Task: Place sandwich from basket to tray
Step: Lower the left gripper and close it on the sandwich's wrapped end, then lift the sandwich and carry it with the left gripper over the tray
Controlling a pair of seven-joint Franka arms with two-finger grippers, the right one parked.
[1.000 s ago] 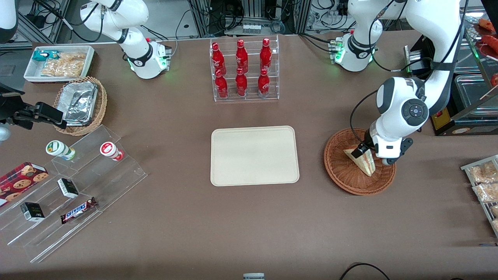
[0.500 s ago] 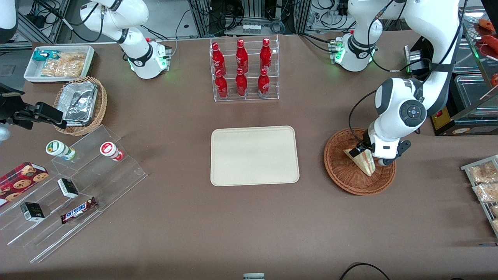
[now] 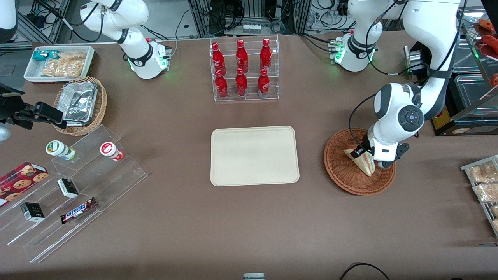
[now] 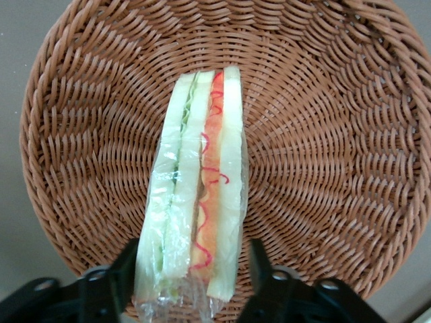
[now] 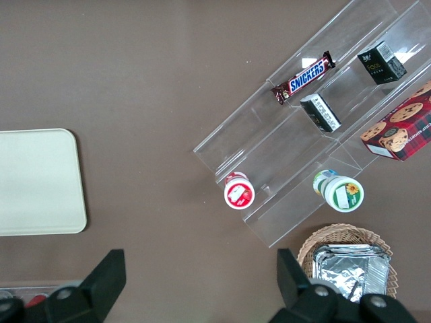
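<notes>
The sandwich [image 3: 366, 163] [image 4: 199, 182], a wrapped wedge of pale bread with red, pink and green layers, lies in the round reddish-brown wicker basket [image 3: 346, 179] [image 4: 323, 134]. My left gripper [image 3: 360, 151] [image 4: 194, 250] is down in the basket at one end of the sandwich. Its fingers stand open on either side of the wedge. One fingertip [image 4: 129, 252] rests against the plastic wrap, while wicker shows between the bread and the other. The cream tray [image 3: 255, 155] [image 5: 34, 182] lies flat beside the basket, toward the parked arm's end, with nothing on it.
A clear rack of red bottles [image 3: 244, 70] stands farther from the front camera than the tray. Bagged snacks [image 3: 484, 181] sit at the working arm's end. Tiered clear shelves with small packs [image 3: 74, 186] and a tan basket of foil containers [image 3: 81, 104] lie toward the parked arm's end.
The working arm's wrist housing has moved slightly down. The sandwich and basket have not moved.
</notes>
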